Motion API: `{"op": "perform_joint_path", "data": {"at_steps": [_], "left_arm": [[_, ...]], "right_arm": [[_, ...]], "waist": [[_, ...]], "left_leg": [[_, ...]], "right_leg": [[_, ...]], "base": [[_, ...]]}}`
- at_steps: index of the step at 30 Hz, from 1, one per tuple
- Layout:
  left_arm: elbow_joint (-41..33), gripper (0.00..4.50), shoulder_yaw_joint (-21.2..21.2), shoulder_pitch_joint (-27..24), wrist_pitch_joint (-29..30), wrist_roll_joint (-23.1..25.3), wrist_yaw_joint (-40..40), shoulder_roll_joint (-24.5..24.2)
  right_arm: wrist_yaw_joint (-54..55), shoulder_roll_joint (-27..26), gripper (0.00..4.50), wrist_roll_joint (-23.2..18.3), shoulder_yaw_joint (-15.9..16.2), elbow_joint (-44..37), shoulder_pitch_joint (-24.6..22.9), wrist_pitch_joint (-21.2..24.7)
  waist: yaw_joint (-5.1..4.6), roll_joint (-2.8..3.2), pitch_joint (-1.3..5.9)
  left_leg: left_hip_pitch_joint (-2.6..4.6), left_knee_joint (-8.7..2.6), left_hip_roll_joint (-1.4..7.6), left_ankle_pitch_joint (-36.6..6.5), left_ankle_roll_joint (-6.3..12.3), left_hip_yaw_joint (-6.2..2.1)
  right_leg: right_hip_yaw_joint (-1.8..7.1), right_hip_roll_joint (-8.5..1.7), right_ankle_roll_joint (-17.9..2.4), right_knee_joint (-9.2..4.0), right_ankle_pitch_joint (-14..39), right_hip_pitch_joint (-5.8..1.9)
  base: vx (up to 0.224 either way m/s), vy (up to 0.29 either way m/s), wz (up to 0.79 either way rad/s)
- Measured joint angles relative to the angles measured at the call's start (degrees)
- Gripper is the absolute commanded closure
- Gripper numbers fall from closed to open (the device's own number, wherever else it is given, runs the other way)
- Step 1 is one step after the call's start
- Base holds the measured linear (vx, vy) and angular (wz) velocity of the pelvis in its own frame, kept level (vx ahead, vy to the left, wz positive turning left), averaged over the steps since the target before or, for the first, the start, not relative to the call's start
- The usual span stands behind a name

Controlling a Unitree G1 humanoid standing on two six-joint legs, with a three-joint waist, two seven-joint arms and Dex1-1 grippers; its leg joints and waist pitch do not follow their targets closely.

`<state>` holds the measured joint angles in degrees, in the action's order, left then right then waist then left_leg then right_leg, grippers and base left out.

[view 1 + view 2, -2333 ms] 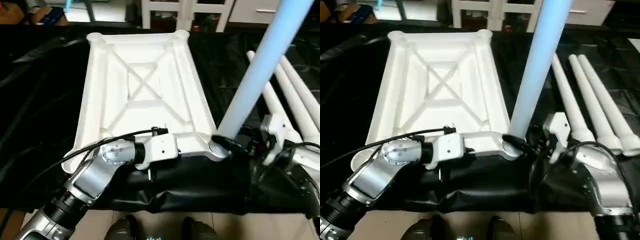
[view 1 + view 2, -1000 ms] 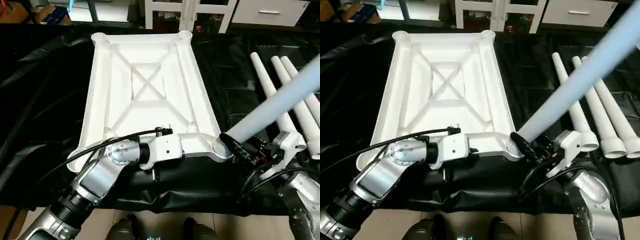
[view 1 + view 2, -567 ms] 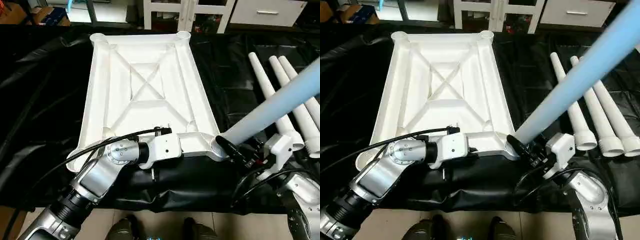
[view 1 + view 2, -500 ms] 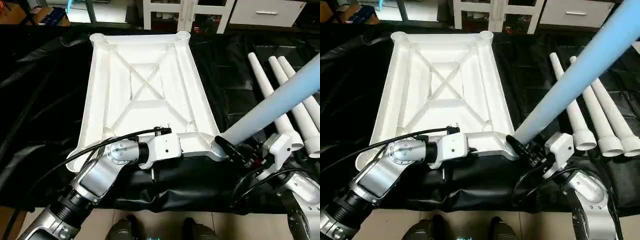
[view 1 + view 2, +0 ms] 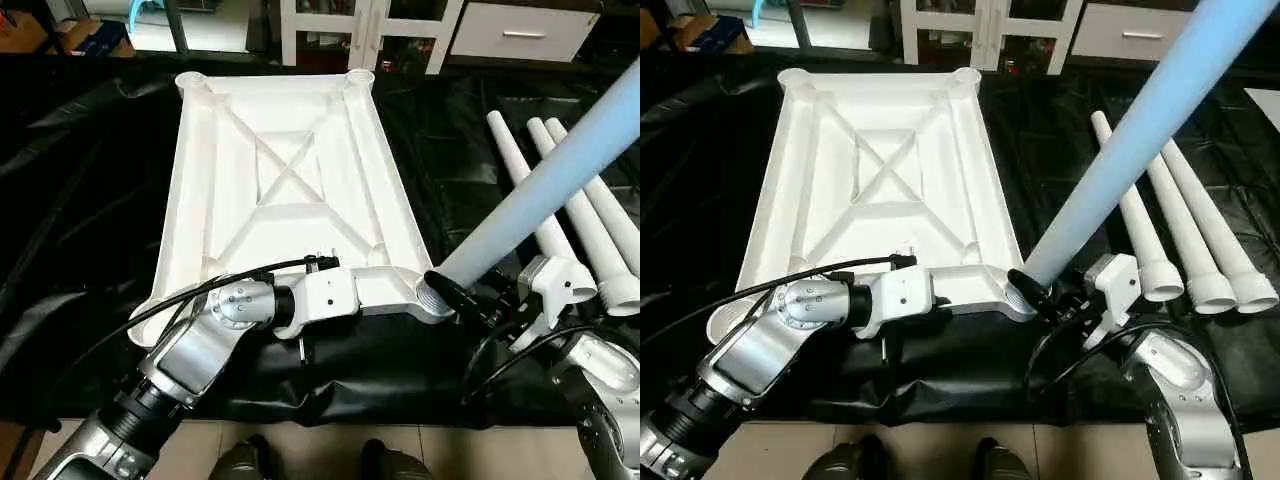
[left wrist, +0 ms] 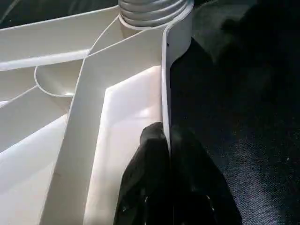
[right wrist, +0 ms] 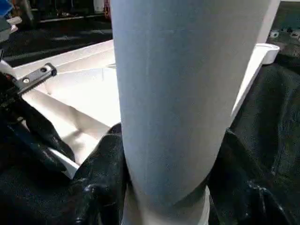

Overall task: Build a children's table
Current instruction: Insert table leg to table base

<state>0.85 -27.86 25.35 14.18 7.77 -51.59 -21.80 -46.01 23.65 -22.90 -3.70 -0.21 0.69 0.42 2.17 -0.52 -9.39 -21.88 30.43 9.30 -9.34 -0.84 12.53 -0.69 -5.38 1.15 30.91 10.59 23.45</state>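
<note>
The left gripper (image 6: 166,154) pinches the near rim of the top (image 5: 290,190), which lies ribs-up on a black sheet (image 5: 90,200); the right gripper (image 5: 1045,295) clamps a leg (image 5: 1120,150) tilted in the near right socket; three legs (image 5: 1180,230) lie further right.

Surface draped in wrinkled black sheeting (image 5: 70,230), white ribbed table top (image 5: 285,185) lying underside up across centre and upper left of frame, three white tube legs (image 5: 1185,240) side by side at right
</note>
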Motion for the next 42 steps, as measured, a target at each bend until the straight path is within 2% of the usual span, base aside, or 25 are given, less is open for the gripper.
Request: {"op": "perform_joint_path", "data": {"at_steps": [9, 21, 26, 34, 38, 40, 42], "left_arm": [[0.2, 4.50, -0.2, 0.0, 0.2, 0.5, 0.0, 0.0], [0.9, 4.50, -0.1, -0.1, 0.5, 1.0, 0.1, 0.2], [1.0, 4.50, 0.2, -0.1, 0.5, 0.9, 0.5, 0.2], [0.9, 4.50, 0.9, -0.1, 0.5, 0.8, 0.6, 0.3], [0.4, 4.50, 1.2, -0.2, 2.2, 0.9, 1.1, 0.5], [0.2, 4.50, 1.5, -0.2, 4.0, 1.0, 2.0, 1.1], [-0.1, 4.50, 2.0, -0.2, 6.8, 1.2, 3.4, 2.4]], "right_arm": [[0.0, 0.1, 2.62, -1.4, -0.4, 0.0, 0.6, 3.9], [-0.1, 1.8, 2.62, 0.2, 1.3, 1.1, 3.0, 6.1], [0.0, 1.6, 2.62, 0.2, 1.4, 1.4, 3.8, 6.3], [0.2, 1.0, 2.62, 0.2, 1.1, 1.4, 4.6, 6.5], [2.5, -0.6, 2.62, 1.4, 1.3, 1.6, 4.7, 5.6], [4.7, -2.0, 2.62, 2.6, 1.6, 2.4, 5.5, 5.0], [7.9, -3.7, 2.62, 4.1, 2.0, 3.8, 6.8, 4.1]], "waist": [[-0.01, -0.32, 0.26], [-0.26, -0.50, 0.49], [-0.30, -0.34, 0.41], [-0.37, -0.08, 0.06], [-0.46, -0.12, 0.01], [-0.79, -0.11, -0.01], [-1.44, 0.21, -0.26]], "left_leg": [[0.04, -0.01, -0.01, 0.0, 0.00, -0.07], [0.21, -0.01, -0.14, 0.0, -0.01, -0.39], [0.21, -0.05, -0.43, 0.0, -0.02, -1.06], [0.21, -0.06, -0.49, 0.0, -0.02, -1.07], [0.21, -0.06, -0.49, 0.0, -0.02, -1.09], [0.24, -0.06, -0.50, 0.0, -0.02, -1.15], [0.29, -0.06, -0.55, 0.0, -0.02, -1.48]], "right_leg": [[-0.02, 0.01, 0.1, -0.01, 0.0, -0.10], [-0.06, 0.02, 0.5, -0.19, 0.3, -0.22], [-0.20, 0.09, 0.6, -0.84, 0.4, -0.32], [-0.16, 0.09, 0.6, -0.92, 0.4, -0.21], [-0.16, 0.09, 0.6, -0.96, 0.5, -0.15], [-0.23, 0.09, 0.5, -0.99, 0.9, -0.07], [-0.50, 0.08, 0.5, -1.01, 2.0, -0.04]], "base": [[0.000, 0.000, 0.00], [0.000, 0.000, 0.00], [0.000, 0.000, 0.00], [0.000, 0.000, 0.00], [0.000, 0.000, 0.00], [0.000, 0.000, 0.00], [0.000, 0.000, 0.00]]}}
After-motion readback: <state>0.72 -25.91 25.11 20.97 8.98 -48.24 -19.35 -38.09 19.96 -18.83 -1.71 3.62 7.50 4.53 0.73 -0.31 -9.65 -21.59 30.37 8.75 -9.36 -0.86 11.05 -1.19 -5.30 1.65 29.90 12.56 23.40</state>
